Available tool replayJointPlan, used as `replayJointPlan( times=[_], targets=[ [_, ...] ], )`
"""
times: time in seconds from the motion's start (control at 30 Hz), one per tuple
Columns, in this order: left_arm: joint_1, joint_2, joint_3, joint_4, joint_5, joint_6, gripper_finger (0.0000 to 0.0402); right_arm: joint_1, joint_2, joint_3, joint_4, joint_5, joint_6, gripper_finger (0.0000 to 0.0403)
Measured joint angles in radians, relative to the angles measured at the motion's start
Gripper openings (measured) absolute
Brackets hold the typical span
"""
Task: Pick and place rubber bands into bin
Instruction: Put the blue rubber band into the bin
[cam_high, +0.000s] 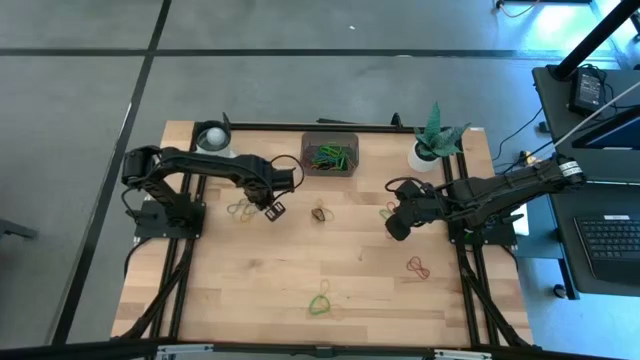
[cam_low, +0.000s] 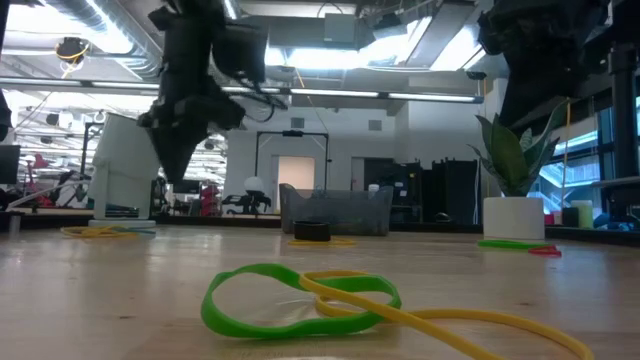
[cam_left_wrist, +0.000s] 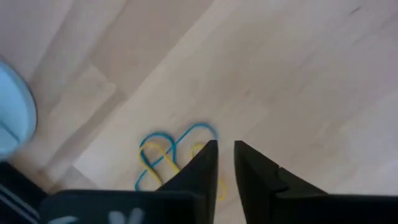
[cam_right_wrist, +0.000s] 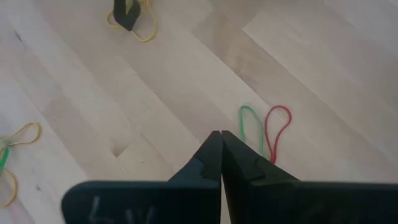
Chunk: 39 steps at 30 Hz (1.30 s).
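**Left pincer parted over loose bands, right pincer clenched empty**

The left pincer (cam_left_wrist: 225, 163) hangs above the worktop (cam_high: 300, 270) with a narrow gap between its fingers and nothing gripped in it. Just beside its tips lies a small cluster of rubber bands (cam_left_wrist: 171, 158), flat on the wood. In the high view this pincer (cam_high: 274, 207) sits just to the left of the bin (cam_high: 330, 158), well in from the back edge.

The right pincer (cam_right_wrist: 221, 152) is clenched tight, fingers pressed together, grasping nothing. A green and a red band (cam_right_wrist: 264, 130) lie on the wood just past its tips. From above, it (cam_high: 396, 226) hovers toward the right side, near a white plant pot (cam_high: 424, 155).

The bin already holds a tangle of green and yellow bands (cam_high: 331, 156). More bands lie scattered: one dark and yellow (cam_high: 320, 214) at mid-worktop, red ones (cam_high: 418, 266) to the right, green and yellow ones (cam_high: 322, 302) near the front edge. A white cup (cam_high: 212, 138) stands at the back left.
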Motion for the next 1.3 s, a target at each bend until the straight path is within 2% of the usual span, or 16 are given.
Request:
replayJointPlan(
  times=[0.2, 0.37, 0.63, 1.1, 1.2, 1.3],
  targets=[
    [0.0, 0.0, -0.078, 0.009, 0.016, -0.017, 0.0093, 0.0, 0.0, 0.0, 0.036, 0.0, -0.027, 0.0004],
    [0.0, -0.001, -0.141, 0.094, 0.039, -0.016, 0.0102, 0.0, 0.0, 0.0, 0.048, 0.0, -0.028, 0.0004],
    [0.0, -0.001, -0.214, 0.242, 0.06, -0.008, 0.009, 0.0, 0.0, 0.0, 0.053, 0.0, -0.025, 0.0004],
    [0.016, -0.007, -0.311, 0.307, 0.067, 0.023, 0.008, 0.0, 0.0, 0.0, 0.053, 0.0, -0.025, 0.0004],
    [0.015, -0.006, -0.313, 0.311, 0.066, 0.023, 0.0065, 0.0, 0.0, 0.0, 0.053, 0.0, -0.025, 0.0004],
    [0.016, -0.006, -0.314, 0.308, 0.062, 0.048, 0.0033, 0.0, 0.0, 0.0, 0.053, 0.0, -0.025, 0.0004]
  ],
)
